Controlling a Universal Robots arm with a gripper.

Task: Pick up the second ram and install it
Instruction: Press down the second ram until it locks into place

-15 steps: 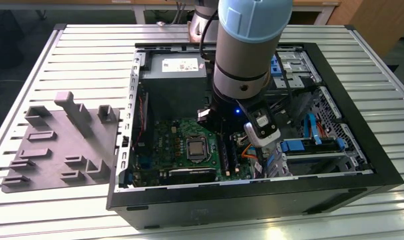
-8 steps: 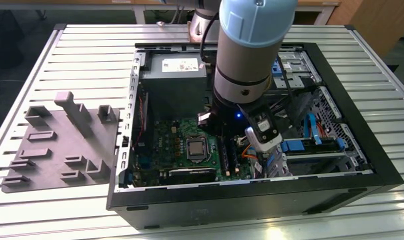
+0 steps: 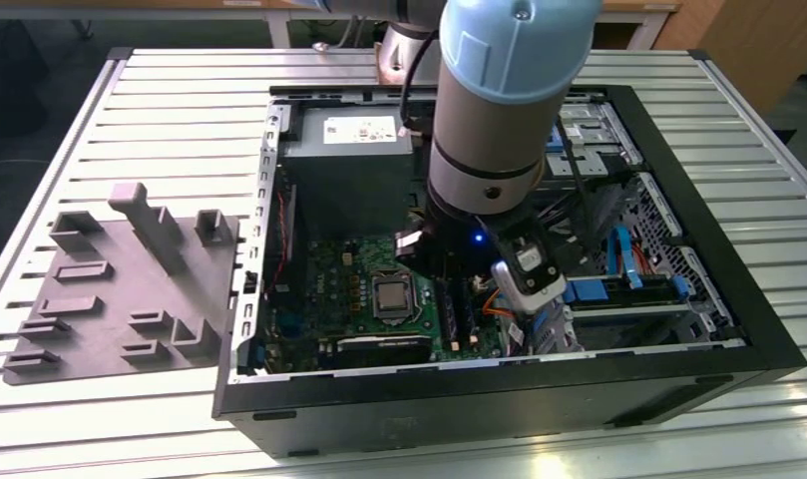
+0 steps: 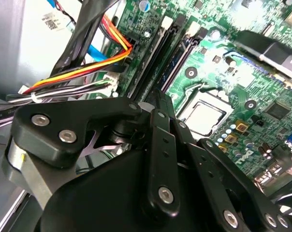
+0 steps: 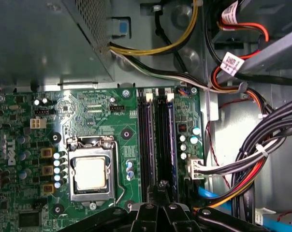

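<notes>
I'm looking at an open computer case [image 3: 722, 329] lying on a slatted metal table [image 3: 177, 100], with a grey holder tray [image 3: 111, 289] of upright blocks sitting at the exterior view's left. My arm [image 3: 497, 120] is reaching down into the case over the green motherboard [image 3: 336, 279]. In the first wrist view I'm seeing the processor socket [image 5: 91, 173] and, just beside it, the black slot rails [image 5: 147, 140] running toward the gripper [image 5: 161, 186]. The second ram [image 5: 169, 145] is standing edge-up in the rail line directly ahead of the fingertips, and its near end is meeting them. The jaws are sitting close together there, but I cannot tell whether they are actually clamping that edge.
</notes>
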